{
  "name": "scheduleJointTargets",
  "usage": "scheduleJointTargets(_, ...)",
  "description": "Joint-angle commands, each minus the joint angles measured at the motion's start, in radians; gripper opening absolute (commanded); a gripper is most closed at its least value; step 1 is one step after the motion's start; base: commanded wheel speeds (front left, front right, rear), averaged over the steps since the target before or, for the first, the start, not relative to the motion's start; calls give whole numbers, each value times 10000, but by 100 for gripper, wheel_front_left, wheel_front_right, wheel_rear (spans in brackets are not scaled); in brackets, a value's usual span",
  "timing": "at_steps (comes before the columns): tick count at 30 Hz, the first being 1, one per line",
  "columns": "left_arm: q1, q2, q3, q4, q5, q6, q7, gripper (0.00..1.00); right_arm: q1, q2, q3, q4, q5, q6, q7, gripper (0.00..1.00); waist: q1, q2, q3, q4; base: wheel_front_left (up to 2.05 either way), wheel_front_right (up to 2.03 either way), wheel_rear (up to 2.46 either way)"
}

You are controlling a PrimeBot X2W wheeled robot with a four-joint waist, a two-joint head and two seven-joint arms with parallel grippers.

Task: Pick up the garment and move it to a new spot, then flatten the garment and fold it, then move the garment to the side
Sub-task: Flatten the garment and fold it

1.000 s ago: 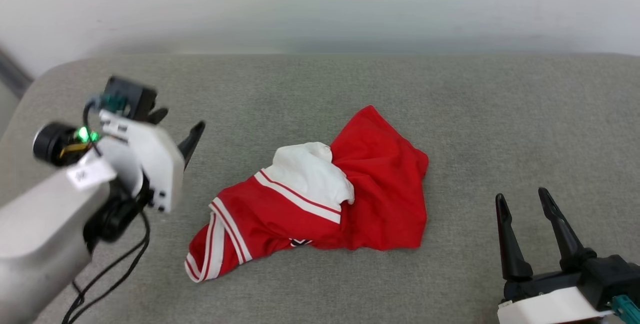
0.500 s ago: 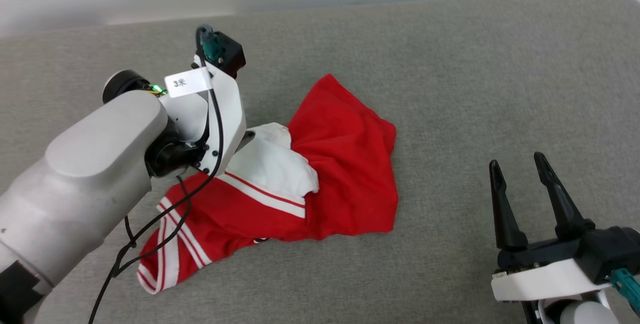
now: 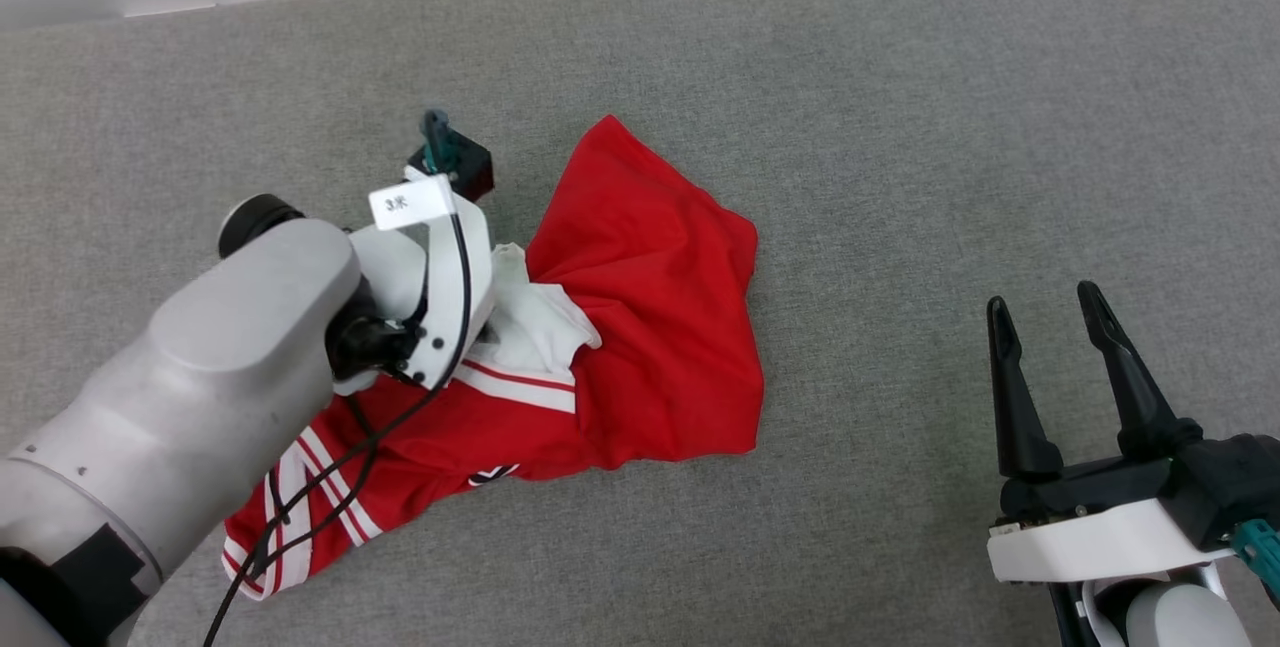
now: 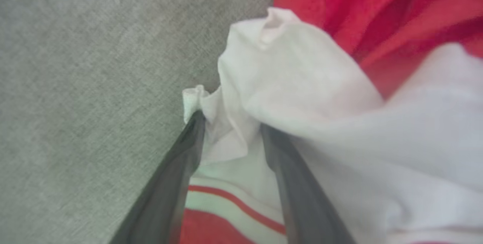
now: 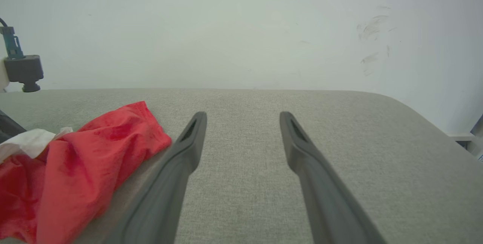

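Garment [image 3: 650, 327] crumpled on grey cushion [image 3: 900, 127]; left arm [image 3: 200, 377] overlaps it.

surface [image 3: 950, 127]: grey woven fabric, spanning the frame
wall [image 5: 226, 29]: pale, across the top
scuff marks [image 5: 371, 29]: faint, upper right

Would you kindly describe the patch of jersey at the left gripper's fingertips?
On the grey cushioned surface lies a crumpled red jersey. At its upper left edge bunches a white sleeve, where the left gripper straddles a fold; it is the only plain white patch, unlike the striped trim below.
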Motion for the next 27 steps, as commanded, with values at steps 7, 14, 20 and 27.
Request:
scheduleJointTargets(7,-366,97,-176,-435,360,-9,-1570,0,64,23,-57,28,-122,-7,-20,100,-1,-1,-430,357,0,0,0)
scheduleJointTargets(14,-1556,-124,-13,-1430,626,-10,-3808,0,392,25,-86,19,-173,-5,-20,100,-1,-1,-935,548,0,0,0)
scheduleJointTargets(20,-1514,-1071,-152,-2279,1300,-11,-4785,0,477,25,-200,-30,-178,-7,-20,100,-1,-1,-1141,527,0,0,0)
scheduleJointTargets(27,329,-2180,-237,-2846,2374,-12,-4450,0,600,25,-268,-100,-154,-7,-20,100,-1,-1,-1197,358,0,0,0)
